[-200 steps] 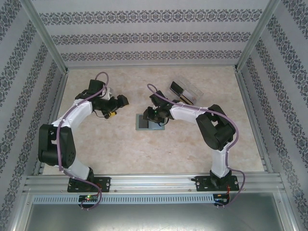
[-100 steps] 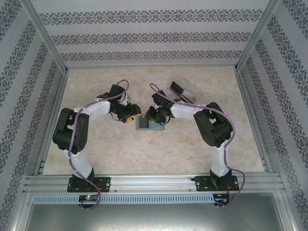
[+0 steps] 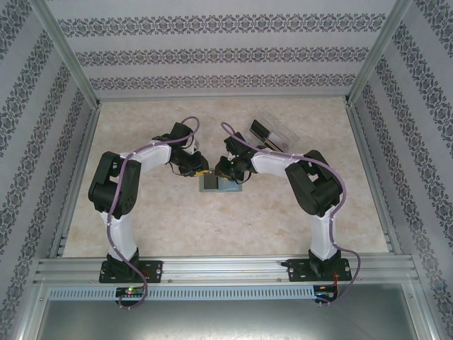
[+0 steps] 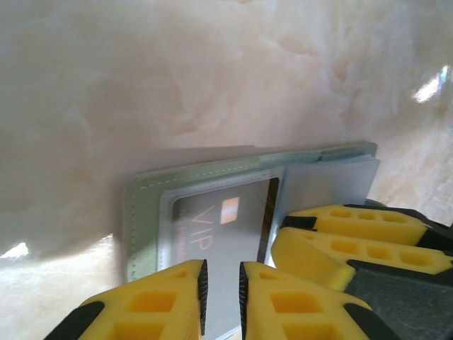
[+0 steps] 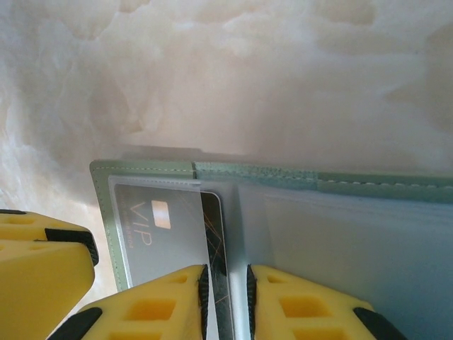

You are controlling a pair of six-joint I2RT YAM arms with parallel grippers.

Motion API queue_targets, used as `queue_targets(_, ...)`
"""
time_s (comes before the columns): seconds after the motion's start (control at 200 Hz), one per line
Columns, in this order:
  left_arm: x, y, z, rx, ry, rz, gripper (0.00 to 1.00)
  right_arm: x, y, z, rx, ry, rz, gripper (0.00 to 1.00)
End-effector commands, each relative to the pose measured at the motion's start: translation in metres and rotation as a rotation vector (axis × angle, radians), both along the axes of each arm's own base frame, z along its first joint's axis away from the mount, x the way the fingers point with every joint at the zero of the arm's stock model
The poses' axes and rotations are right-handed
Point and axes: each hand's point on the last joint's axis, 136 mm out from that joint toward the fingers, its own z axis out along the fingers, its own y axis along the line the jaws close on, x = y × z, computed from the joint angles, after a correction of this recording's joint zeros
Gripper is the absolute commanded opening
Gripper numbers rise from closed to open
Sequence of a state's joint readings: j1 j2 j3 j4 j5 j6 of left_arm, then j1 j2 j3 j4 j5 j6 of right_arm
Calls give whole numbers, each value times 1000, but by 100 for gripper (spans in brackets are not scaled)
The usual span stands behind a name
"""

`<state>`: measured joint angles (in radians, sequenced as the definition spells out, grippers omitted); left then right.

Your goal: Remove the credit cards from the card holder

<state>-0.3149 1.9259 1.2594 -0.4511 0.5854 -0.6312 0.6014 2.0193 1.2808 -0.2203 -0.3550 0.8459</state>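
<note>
Closely paired over a marbled worktop (image 3: 141, 219), the left fingers (image 4: 170, 301) and right fingers (image 5: 304, 308) meet at the grey-green card holder (image 3: 218, 185), which lies opened flat directly beneath both sets of tips. From the left wrist, the left fingers sit over the near edge of the panel that has a clear window. They are drawn almost together with only a slim slit between them, and whether they pinch anything cannot be told. Just ahead of their tips, behind that window, lies a credit card (image 4: 212, 230) marked VIP, its dark end poking a little way out of the pocket toward the centre fold. The right fingers stand just to the right of the left pair, over the fold. From the right wrist, the right fingers are likewise narrowed to a thin gap, and the card's exposed end lines up with it; a grip on it cannot be confirmed. A clear box (image 3: 272, 132) rests on the worktop well beyond the right fingers, apart from the holder.
</note>
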Motion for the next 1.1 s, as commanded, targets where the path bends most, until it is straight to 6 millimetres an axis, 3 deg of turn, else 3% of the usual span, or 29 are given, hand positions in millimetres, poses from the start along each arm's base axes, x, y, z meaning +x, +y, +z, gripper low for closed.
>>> queue_targets(0.0, -5, 5, -7, 59, 10, -31, 21, 0, -4, -2, 3, 22, 1, 24)
queue_targets(0.375, -9, 7, -31, 77, 66, -35, 16, 1, 1, 4, 39, 15, 21, 18)
queue_targets(0.729, -18, 14, -49, 113, 101, -39, 15, 0, -1, -3, 28, 28, 1, 17)
queue_targets(1.094, -19, 14, -51, 114, 102, -35, 14, -3, 3, -4, 58, 35, 18, 17)
